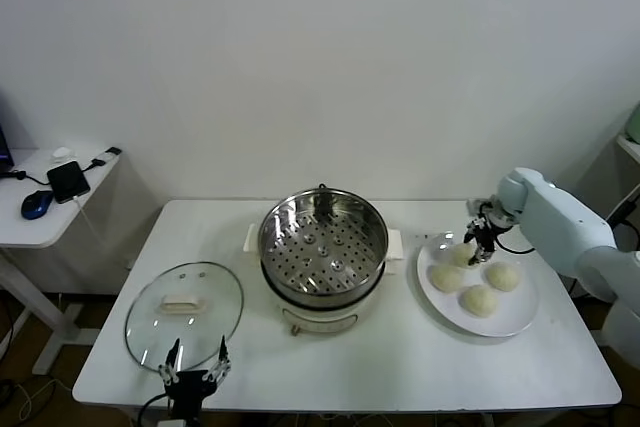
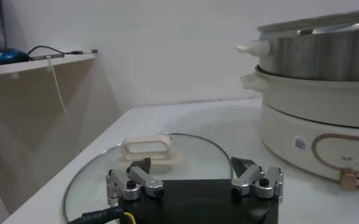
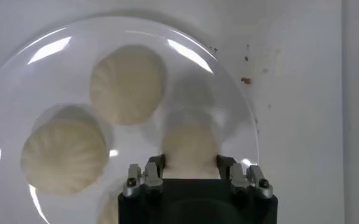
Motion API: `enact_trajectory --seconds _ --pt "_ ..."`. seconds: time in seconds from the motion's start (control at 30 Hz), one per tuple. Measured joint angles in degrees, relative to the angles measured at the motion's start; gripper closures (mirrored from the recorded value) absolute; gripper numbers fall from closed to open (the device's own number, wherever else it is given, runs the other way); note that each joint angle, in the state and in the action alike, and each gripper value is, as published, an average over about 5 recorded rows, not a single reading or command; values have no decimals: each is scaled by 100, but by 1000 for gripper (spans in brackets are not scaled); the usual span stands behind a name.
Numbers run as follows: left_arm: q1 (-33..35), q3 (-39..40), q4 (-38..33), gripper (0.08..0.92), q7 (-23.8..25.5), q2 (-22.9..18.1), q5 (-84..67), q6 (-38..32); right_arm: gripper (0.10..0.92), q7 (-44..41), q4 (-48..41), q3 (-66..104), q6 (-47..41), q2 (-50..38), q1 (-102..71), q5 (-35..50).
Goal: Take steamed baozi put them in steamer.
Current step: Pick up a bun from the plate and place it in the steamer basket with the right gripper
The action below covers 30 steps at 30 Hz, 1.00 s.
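Right claw (image 3: pixel 191 172): closed on one steamed baozi (image 3: pixel 190 146) over white plate (image 1: pixel 520 319); three baozi rest there. Steamer (image 1: pixel 323 247): mid-counter (image 1: pixel 400 362), basket unfilled. Left claw (image 2: pixel 194 176): open, parked above glass lid (image 1: pixel 184 312).

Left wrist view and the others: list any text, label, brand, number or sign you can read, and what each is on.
No text can be read in any view.
Steamer: a small square label like a QR code on the cream pot body, too small to read.
Steamer: a round-cornered outline around the front panel, with no legible words or numbers.
Glass lid, white plate, steamed baozi: no markings visible.
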Motion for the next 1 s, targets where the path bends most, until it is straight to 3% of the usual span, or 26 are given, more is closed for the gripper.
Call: enact_trajectory --seconds 0.27,0.6,0.77,1.0 --pt "56 50 -107 177 -3 -5 13 4 448 -178 1169 -1344 100 -171 1441 1085" --pt "91 105 -181 177 -1 48 21 12 448 -252 2904 -2811 696 456 3325 2217" --pt "84 118 -211 177 0 57 25 15 448 -170 3472 -3067 1334 826 3530 2088" --pt "109 146 -210 177 -27 74 38 8 448 118 3509 -2951 2509 1295 3105 928"
